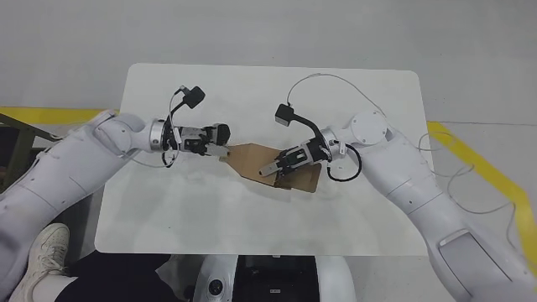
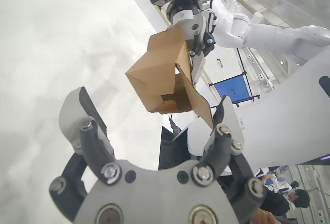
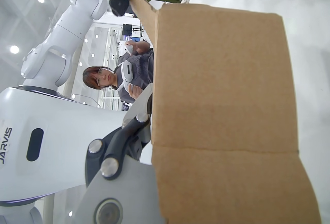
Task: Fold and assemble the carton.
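While the left jaws stood spread wide with nothing between them, the loose flap (image 2: pixel 198 104) of the carton (image 2: pixel 157 73) came right up to them. Its corner was touching, or just short of, the inner face of one finger (image 2: pixel 229 119); I could not tell which. Just beyond the flap was the carton's open end, turned toward the left jaws, with a small tab showing inside.

From there the body ran off toward the other arm, so its long axis lay roughly along the line between the two wrists. The top view bore this out: the brown sleeve sat over the middle of the desk (image 1: pixel 361 101), with the left jaws at one end and the right jaws at the other. It looked raised off the desk rather than lying on it, though I would not swear to that.

Farthest off, the right jaws were closed on the carton's far wall, one finger (image 2: pixel 197 65) outside it and the other hidden behind the board.

By my judgement the next move fell to the left arm, which was free and nearest the flap. The flap lay to one side of the gap, not centred, so those jaws would need to shift across before closing.
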